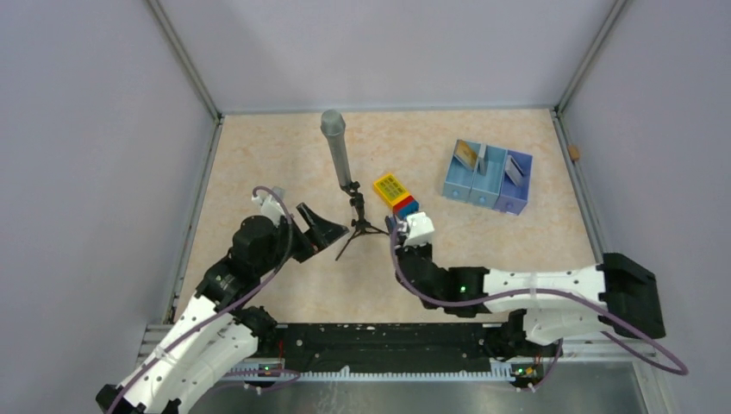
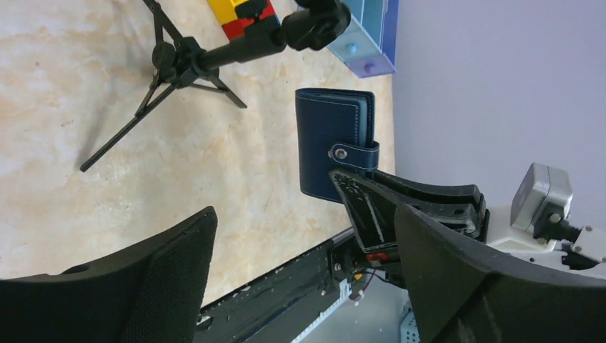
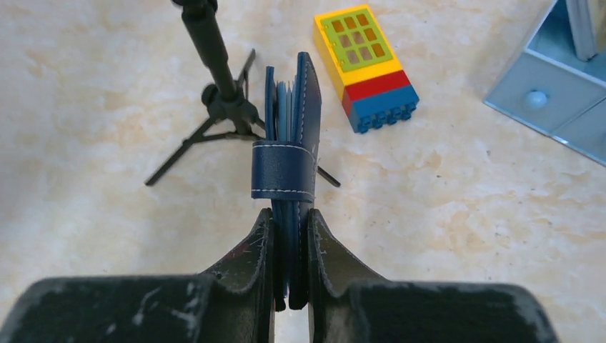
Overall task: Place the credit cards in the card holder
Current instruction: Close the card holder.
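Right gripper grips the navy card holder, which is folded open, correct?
No: the right gripper grips the card holder, but it is folded shut, its tab strapped across the edge; the right wrist view shows this.

Beige marbled tabletop (image 1: pixel 259 155), pale lilac walls (image 1: pixel 388 52)

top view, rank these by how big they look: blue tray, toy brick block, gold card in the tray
1. blue tray: clearly the largest.
2. toy brick block: well under the tray's footprint.
3. gold card: smallest, though it stands inside the tray, so only part of it shows.
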Robot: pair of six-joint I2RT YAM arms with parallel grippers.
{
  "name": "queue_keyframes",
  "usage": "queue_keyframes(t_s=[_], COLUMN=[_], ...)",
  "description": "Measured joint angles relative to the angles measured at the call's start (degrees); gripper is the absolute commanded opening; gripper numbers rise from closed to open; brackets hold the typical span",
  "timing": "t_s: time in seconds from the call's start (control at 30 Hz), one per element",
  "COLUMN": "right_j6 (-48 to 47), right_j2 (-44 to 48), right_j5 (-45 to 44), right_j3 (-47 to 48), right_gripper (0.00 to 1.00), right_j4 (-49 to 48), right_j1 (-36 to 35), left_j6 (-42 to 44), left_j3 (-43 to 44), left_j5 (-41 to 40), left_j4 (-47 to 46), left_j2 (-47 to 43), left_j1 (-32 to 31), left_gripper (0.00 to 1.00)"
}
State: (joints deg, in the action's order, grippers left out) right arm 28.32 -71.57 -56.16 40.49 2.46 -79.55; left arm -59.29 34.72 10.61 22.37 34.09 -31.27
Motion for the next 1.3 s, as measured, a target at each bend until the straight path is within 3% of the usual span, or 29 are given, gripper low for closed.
queue_keyframes(t_s=[0.2, 0.57, 0.77, 1.0, 1.23, 1.3], right_j6=[1.4, 2.4, 6.1, 11.4, 14.4, 15.0], right_j2=[11.3, 20.6, 21.0, 19.1, 16.2, 16.2], right_j5=[10.1, 32.9, 43.4, 51.1, 54.9, 54.9], right_j3=[-7.6, -14.4, -14.7, -15.7, -15.8, -15.8], right_gripper=[0.00, 0.00, 0.00, 0.00, 0.00, 0.14], right_j4=[-11.9, -38.6, -46.7, -53.5, -55.5, -54.9], right_j1=[5.5, 8.2, 9.6, 12.8, 14.0, 14.5], left_j6=[4.6, 6.3, 4.7, 2.6, 0.5, 0.7], left_j3=[0.0, -4.2, -4.4, -6.0, -7.0, -7.0], left_j5=[-0.3, 14.6, 21.6, 27.7, 30.5, 30.6], left_j4=[-1.2, -21.4, -31.8, -40.9, -46.6, -47.1], left_j2=[-2.5, -2.8, -1.0, -0.2, 1.0, 1.1], left_j1=[0.1, 0.1, 0.1, 0.1, 0.1, 0.1], left_gripper=[0.97, 0.96, 0.69, 0.54, 0.04, 0.00])
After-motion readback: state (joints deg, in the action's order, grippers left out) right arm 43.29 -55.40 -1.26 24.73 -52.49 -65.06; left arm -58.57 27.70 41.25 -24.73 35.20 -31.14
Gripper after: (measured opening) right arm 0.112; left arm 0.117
